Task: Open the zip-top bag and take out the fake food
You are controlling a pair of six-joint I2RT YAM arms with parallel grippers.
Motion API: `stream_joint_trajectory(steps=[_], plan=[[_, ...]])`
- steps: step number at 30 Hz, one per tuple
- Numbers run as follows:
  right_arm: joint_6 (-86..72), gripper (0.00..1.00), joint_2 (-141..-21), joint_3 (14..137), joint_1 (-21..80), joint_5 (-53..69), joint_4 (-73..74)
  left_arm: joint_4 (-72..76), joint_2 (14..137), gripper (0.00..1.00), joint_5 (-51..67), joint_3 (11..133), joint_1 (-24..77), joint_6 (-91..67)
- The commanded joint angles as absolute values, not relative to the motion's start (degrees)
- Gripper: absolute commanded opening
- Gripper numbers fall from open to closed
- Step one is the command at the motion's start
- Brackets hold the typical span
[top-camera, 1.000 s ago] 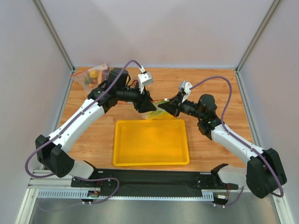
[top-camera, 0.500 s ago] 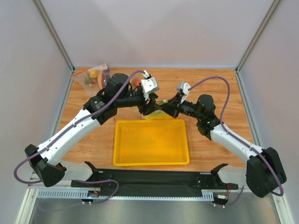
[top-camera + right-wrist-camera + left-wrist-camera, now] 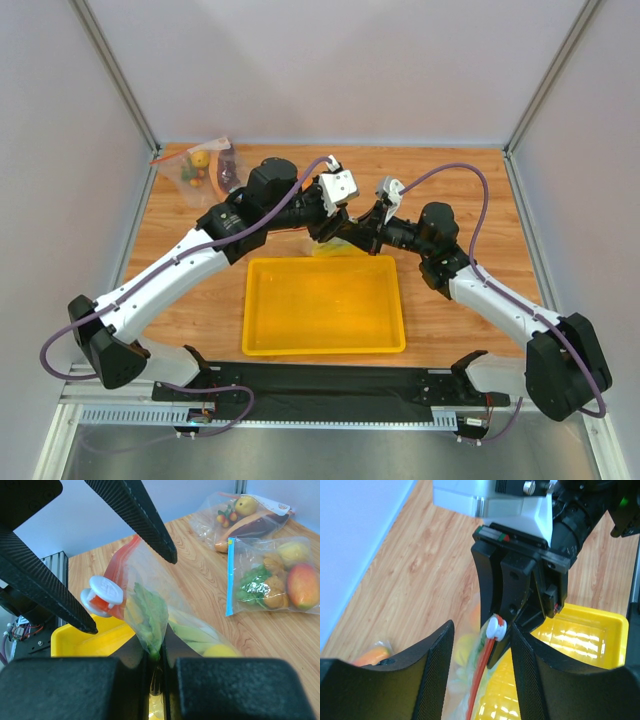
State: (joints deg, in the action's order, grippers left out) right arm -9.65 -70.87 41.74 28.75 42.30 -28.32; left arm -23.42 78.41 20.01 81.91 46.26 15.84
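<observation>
Two end effectors on the sheet; state of the left? — Inspector

Left end effector point(image 3: 130, 594): fingers point(image 3: 40, 586) apart, one on either side of the white slider point(image 3: 102, 595) that rides the red-orange zip strip point(image 3: 479, 677). Whether either finger touches the slider, I cannot tell. — Examiner

And the right? — Inspector

Right end effector point(image 3: 156, 661): pressed together on a fold of the zip-top bag point(image 3: 145, 580), clamping the clear plastic below the slider. — Examiner

Location of the bag? — Inspector

Between the two end effectors, near the middle of the desk point(image 3: 450, 180), at the 12 o'clock rim of the yellow tray point(image 3: 322, 349). Whether its lower end rests on the desk is not visible. — Examiner

Contents? — Inspector

Fake food point(image 3: 172, 630) inside the bag: a green stalk point(image 3: 149, 614) and a yellow fruit point(image 3: 220, 652) show through the plastic. — Examiner

Other items? — Inspector

A blue-strip bag point(image 3: 270, 580) lies flat on the desk, at 2 o'clock in the right wrist view. A produce bag point(image 3: 200, 165) sits at the desk's 10 o'clock corner, well apart from the tray. — Examiner
</observation>
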Motion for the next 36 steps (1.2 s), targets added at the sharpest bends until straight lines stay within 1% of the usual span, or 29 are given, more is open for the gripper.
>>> stream_joint_trajectory(steps=[1, 5, 6, 7, 15, 20, 22, 23, 27, 32, 36], plan=[[-9.93, 0.00, -70.93, 44.30, 29.00, 44.12, -29.97, -20.65, 79.01, 0.56, 20.21, 85.17, 47.02, 17.75], [-9.76, 0.00, -70.58, 44.21, 29.09, 43.95, -29.62, -21.09, 79.80, 0.47, 20.39, 85.52, 47.46, 17.75], [-9.76, 0.00, -70.58, 44.21, 29.09, 43.95, -29.53, -21.35, 79.89, 0.43, 20.56, 85.69, 47.55, 17.93], [-9.67, 0.00, -70.58, 44.30, 29.09, 43.95, -29.36, -21.79, 79.98, 0.42, 20.65, 85.61, 47.55, 18.02], [-9.67, 0.00, -70.93, 44.56, 29.09, 43.77, -29.18, -23.12, 79.10, 0.45, 21.27, 84.20, 47.64, 18.46], [-10.28, 0.00, -71.19, 44.56, 29.09, 43.86, -29.62, -23.47, 79.54, 0.45, 20.83, 84.20, 47.64, 18.72], [-10.28, 0.00, -71.10, 44.56, 29.09, 43.86, -29.53, -23.73, 79.72, 0.40, 20.39, 84.20, 47.55, 18.90], [-10.28, 0.00, -70.93, 44.56, 29.09, 43.86, -29.27, -23.82, 79.80, 0.34, 20.39, 84.29, 47.64, 18.90], [-10.20, 0.00, -70.58, 44.47, 29.09, 43.51, -28.83, -24.70, 79.98, 0.20, 20.74, 84.64, 47.55, 19.16], [-9.84, 0.00, -70.05, 45.00, 29.09, 43.50, -27.51, -25.58, 79.28, 0.08, 21.09, 84.20, 47.55, 19.51], [-9.58, 0.00, -70.05, 45.17, 29.00, 43.68, -26.98, -25.31, 78.31, 0.02, 21.88, 83.23, 47.64, 19.60]])
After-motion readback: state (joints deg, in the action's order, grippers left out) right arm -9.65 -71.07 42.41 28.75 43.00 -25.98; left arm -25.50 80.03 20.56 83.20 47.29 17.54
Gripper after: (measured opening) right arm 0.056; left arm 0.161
